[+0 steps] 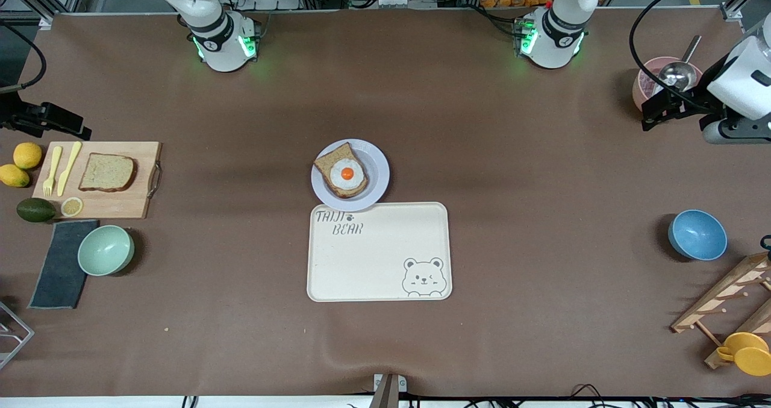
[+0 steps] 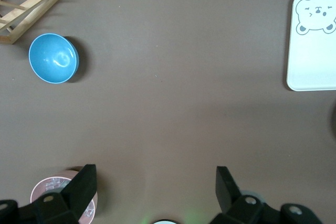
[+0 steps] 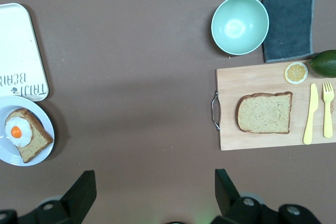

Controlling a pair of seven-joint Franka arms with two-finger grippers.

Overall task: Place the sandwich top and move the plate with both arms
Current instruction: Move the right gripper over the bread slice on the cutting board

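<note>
Two white arms stand at the top of the front view, both waiting at opposite ends of the brown matte table [image 1: 241, 348]. The round pale plate [image 1: 374, 179] lies mid-table, its near rim touching the cream rectangular tray [image 1: 378, 257], which has rounded corners and a bear print. On the plate rests a bread slice with a fried egg [image 1: 347, 174]. The sandwich top [image 1: 107, 172], a squarish brown slice with a darker crust, lies flat on a wooden cutting board [image 1: 114, 206] at the right arm's end. A yellow fork [image 1: 50, 171] and knife [image 1: 69, 168] lie beside it on the board. A mint bowl [image 1: 106, 250] and a dark cloth [image 1: 60, 263] lie nearer the camera than the board. Wide bare table separates board and plate. At the left arm's end, the left gripper [image 1: 656, 108] hangs over a pink bowl [image 1: 644, 85] holding a metal ladle; a glossy blue bowl [image 1: 697, 234] sits nearer the camera.

From the left wrist, the left gripper's fingers [image 2: 84, 187] are spread wide over bare table, holding nothing; the blue bowl [image 2: 53, 58], a slatted wooden rack [image 2: 31, 3] and a corner of the tray [image 2: 315, 40] show.

From the right wrist, the right gripper [image 3: 155, 192] is likewise spread and empty, over bare table between plate [image 3: 44, 148] and board [image 3: 262, 77]. The sandwich top [image 3: 264, 113] lies clear of the board's metal handle [image 3: 214, 111].
</note>
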